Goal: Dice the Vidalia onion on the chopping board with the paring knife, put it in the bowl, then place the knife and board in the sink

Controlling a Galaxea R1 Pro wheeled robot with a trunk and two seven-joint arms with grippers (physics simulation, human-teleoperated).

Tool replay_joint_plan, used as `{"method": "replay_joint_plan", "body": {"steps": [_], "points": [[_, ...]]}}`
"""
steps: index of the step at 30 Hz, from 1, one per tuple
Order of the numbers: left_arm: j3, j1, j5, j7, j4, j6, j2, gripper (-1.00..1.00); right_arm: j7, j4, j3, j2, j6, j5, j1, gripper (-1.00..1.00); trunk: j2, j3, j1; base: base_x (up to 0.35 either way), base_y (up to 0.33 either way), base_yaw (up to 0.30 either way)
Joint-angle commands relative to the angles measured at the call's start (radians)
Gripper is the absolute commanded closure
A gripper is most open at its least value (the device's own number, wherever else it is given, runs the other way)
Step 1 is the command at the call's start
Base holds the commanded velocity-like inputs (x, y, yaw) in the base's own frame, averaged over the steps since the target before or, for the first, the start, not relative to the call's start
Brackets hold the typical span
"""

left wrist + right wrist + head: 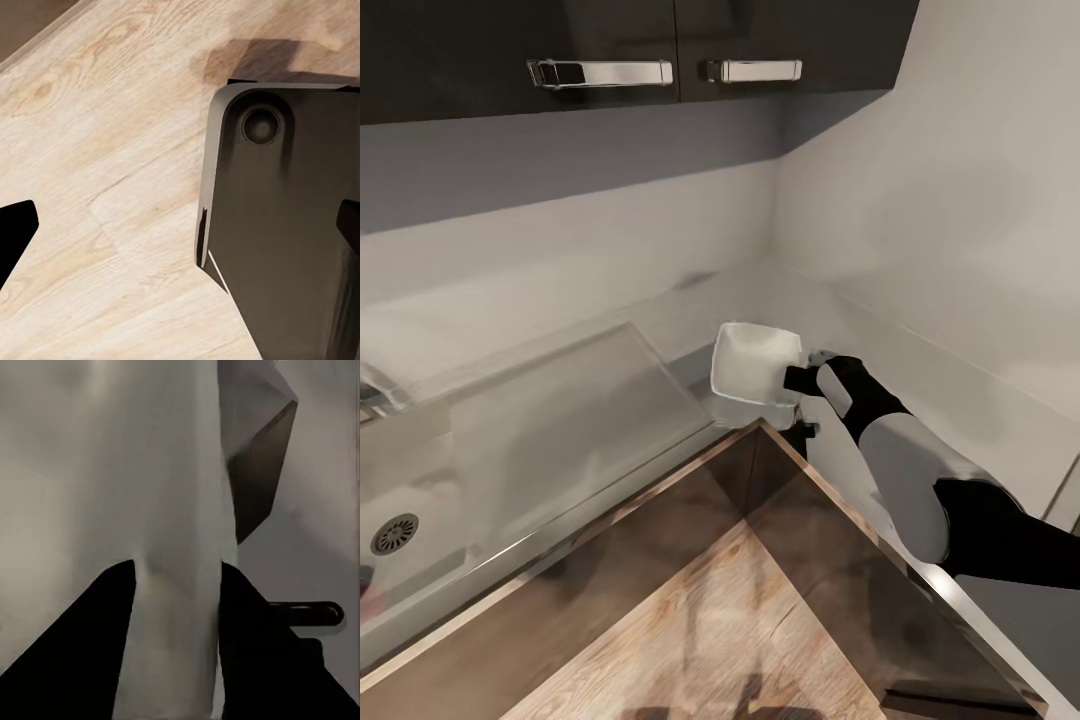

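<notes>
The right gripper's fingers (176,645) are closed on the rim of the bowl (755,362), held tilted above the countertop's (660,335) far right corner. I think the bowl is being repositioned; next it needs level setting-down. The left fingers (15,232) look spread, empty. The sink (420,500) lies left.

- The bowl (754,364) was held tilted over the countertop (880,345) near the corner where two walls met, just right of the sink's (540,440) drainboard.
- My right gripper (797,379) was at the bowl's right rim; in the right wrist view its fingers (82,652) stood on either side of that rim.
- The sink's drain (395,533) lay far left, below the drainboard.
- Wall cabinets (620,45) hung above and behind the sink.
- The floor (710,630) lay in front of the counter edge.
</notes>
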Motion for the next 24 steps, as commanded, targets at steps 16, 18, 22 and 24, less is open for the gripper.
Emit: {"method": "replay_joint_plan", "body": {"steps": [16,18,22,24], "points": [[-0.002,0.0,0.0,0.001,-0.001,-0.01,0.0,-1.0,-0.018,-0.002,-0.006,-0.004,0.003,-0.011,0.0,1.0,-0.002,0.01,0.001,0.0,0.0,0.0],[-0.003,0.0,-0.003,0.001,-0.002,-0.01,0.0,-1.0,-0.02,-0.003,-0.006,-0.006,0.003,-0.011,0.0,1.0,-0.002,0.013,0.001,0.0,0.0,0.0],[-0.006,0.0,-0.007,0.0,-0.002,-0.009,-0.004,-1.0,-0.022,-0.002,-0.006,-0.005,0.003,-0.008,0.0,1.0,-0.002,0.02,0.001,0.0,0.0,0.0],[-0.006,0.0,-0.007,-0.001,-0.003,-0.009,-0.009,-1.0,-0.022,-0.002,-0.005,-0.005,0.003,-0.008,0.0,1.0,-0.002,0.023,0.001,0.0,0.0,0.0]]}}
